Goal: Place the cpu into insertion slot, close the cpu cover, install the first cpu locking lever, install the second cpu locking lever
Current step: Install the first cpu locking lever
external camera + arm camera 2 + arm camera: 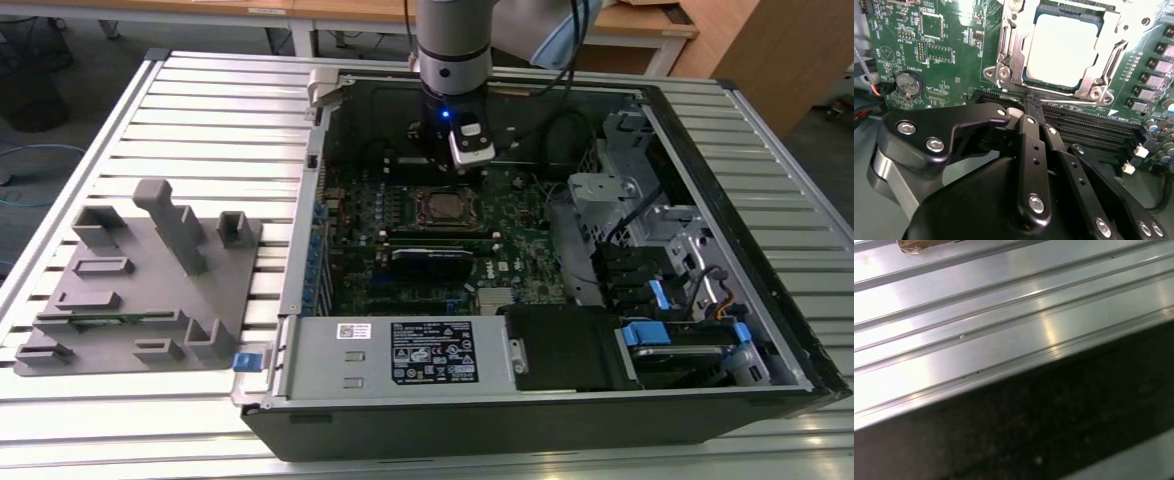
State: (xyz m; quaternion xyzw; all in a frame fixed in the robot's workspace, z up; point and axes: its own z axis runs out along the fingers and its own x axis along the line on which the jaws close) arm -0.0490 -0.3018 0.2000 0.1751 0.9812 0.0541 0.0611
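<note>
Just beyond the black, pinched-together pincer (pixel 1032 105), the silvery-grey square cpu (pixel 1059 47) is sitting in the silver-framed insertion slot (pixel 422 208).

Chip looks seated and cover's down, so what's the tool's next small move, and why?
Probably ease the shut tool toward the locking lever beside the cpu cover and press it down: the cpu sits in the insertion slot, the cover lies over its edges, and the tool hangs just short.
</note>
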